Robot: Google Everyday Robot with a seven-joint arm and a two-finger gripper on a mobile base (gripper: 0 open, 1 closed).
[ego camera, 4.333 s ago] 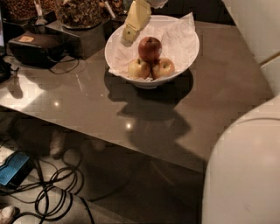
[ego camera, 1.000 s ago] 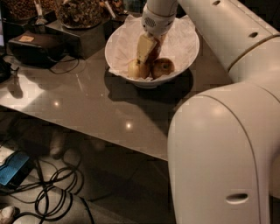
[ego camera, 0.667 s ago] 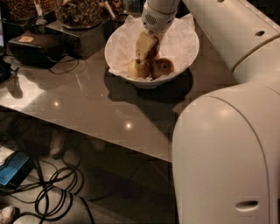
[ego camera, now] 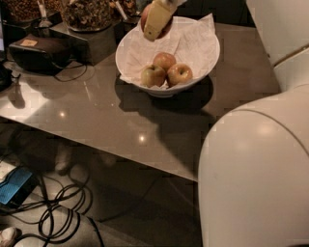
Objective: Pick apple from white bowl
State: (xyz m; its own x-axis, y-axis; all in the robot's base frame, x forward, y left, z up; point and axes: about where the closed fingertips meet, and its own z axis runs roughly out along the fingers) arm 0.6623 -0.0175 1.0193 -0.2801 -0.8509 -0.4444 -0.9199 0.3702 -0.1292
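The white bowl (ego camera: pixel 203 62), lined with crinkled white paper, stands on the brown table. Three paler yellow-red apples (ego camera: pixel 165 61) lie in it. My gripper (ego camera: pixel 157 21) is at the top of the camera view, above the bowl's far left rim. Its cream fingers (ego camera: pixel 158 19) are shut on the deep red apple (ego camera: pixel 145 15), which shows partly behind them, lifted clear of the other apples.
Dark containers of brown snacks (ego camera: pixel 87 14) stand at the back left, with a black device (ego camera: pixel 36 50) and cable next to them. The robot's white body (ego camera: pixel 256 173) fills the right side. Cables and a blue object (ego camera: pixel 14 185) lie on the floor.
The gripper was down in the bowl among the apples; now it has risen above the rim with the red apple in it. The arm is still over the bowl.
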